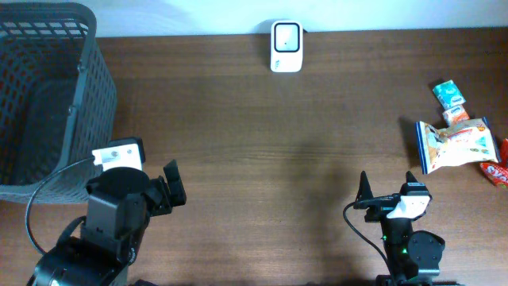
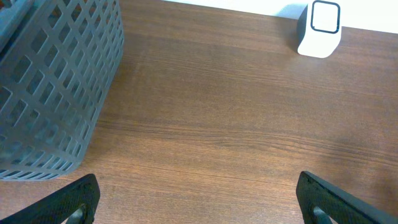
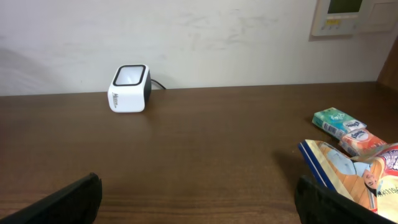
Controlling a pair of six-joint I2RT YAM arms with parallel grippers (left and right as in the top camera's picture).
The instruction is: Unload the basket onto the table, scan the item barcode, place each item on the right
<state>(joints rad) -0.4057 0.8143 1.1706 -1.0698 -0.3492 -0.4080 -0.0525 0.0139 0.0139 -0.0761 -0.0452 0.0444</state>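
While the snack bag [image 1: 454, 144] lies flat on the worktop [image 1: 317, 159], well to the right of the white barcode scanner [image 1: 286, 46] and nearer the robot than it, nothing touches it. A teal tissue pack [image 1: 449, 94] and a small orange packet [image 1: 455, 116] sit just beyond the bag, between it and the scanner's back edge of the worktop, and a red wrapper [image 1: 496, 171] shows at the frame's edge, farther from the scanner still. The scanner stands upright against the wall, its window facing up. The right end effector [image 1: 389, 187] hangs low over bare wood, nearer the robot than the scanner and to its right, fingers spread wide and gripping nothing; its wrist view shows the bag [image 3: 354, 171] ahead and to the right. The left end effector [image 1: 173, 187], to the scanner's left, is likewise wide open and empty, beside a dark mesh basket [image 1: 48, 103].
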